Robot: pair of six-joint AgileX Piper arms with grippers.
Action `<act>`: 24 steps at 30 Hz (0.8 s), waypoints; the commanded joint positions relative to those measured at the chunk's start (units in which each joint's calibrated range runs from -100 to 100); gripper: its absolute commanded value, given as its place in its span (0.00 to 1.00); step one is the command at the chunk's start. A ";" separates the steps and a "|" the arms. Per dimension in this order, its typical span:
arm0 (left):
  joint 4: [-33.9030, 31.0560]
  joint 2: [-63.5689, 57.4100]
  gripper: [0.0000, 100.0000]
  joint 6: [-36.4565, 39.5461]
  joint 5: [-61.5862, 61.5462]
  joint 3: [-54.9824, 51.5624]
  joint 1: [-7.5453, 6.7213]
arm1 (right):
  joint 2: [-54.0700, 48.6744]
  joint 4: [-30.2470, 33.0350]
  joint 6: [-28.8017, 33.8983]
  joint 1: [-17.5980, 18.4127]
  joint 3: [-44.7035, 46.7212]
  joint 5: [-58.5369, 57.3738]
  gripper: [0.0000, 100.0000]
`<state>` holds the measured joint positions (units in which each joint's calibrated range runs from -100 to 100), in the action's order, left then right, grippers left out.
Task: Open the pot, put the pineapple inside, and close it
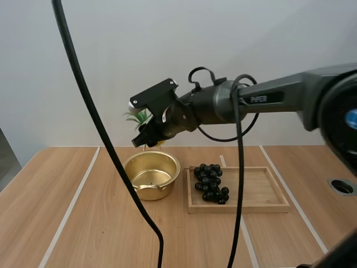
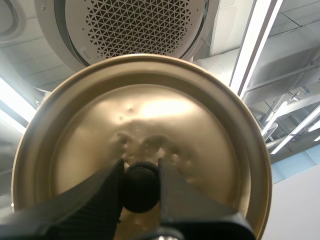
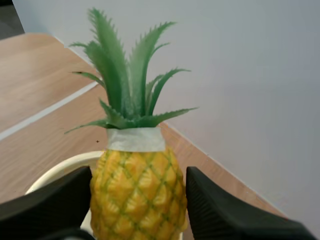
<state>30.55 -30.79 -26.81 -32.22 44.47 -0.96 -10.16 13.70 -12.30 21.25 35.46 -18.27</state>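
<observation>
Now the right hand point(image 1: 149, 135) grips the pineapple point(image 3: 137, 192) by its sides, crown uppermost and base downward, just above the open pot point(image 1: 174, 163). The left hand point(image 2: 140, 170) is clamped on the lid point(image 2: 150, 120) by its knob point(image 2: 141, 195).

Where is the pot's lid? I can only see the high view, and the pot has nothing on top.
Observer: The left gripper has it. It pinches the black knob of the lid between its fingers.
Operator: What's the green stuff by the other arm?
Observer: Those are the leaves of the pineapple. The right gripper grips its yellow body from both sides.
Operator: Is it over the pot?
Observer: Yes. In the right wrist view, the pale rim of the pot curves just below the pineapple.
</observation>
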 commanded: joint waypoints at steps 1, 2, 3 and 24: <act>0.42 -0.53 0.00 -0.04 0.20 0.47 0.10 | 3.44 0.59 -0.38 0.02 -1.60 1.26 0.00; 0.42 -0.53 0.00 -0.04 0.20 0.47 0.10 | 4.53 1.01 -0.38 0.02 -1.71 1.13 0.00; 0.42 -0.53 0.00 -0.04 0.20 0.47 0.10 | 5.35 1.27 -0.38 0.02 -1.71 1.13 0.00; 0.42 -0.53 0.00 -0.04 -0.40 0.45 0.10 | 11.35 4.66 -4.84 1.92 -1.71 -10.10 0.00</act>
<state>30.55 -31.02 -26.81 -32.46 44.84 -0.96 1.46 17.64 -16.36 22.91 34.21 -26.41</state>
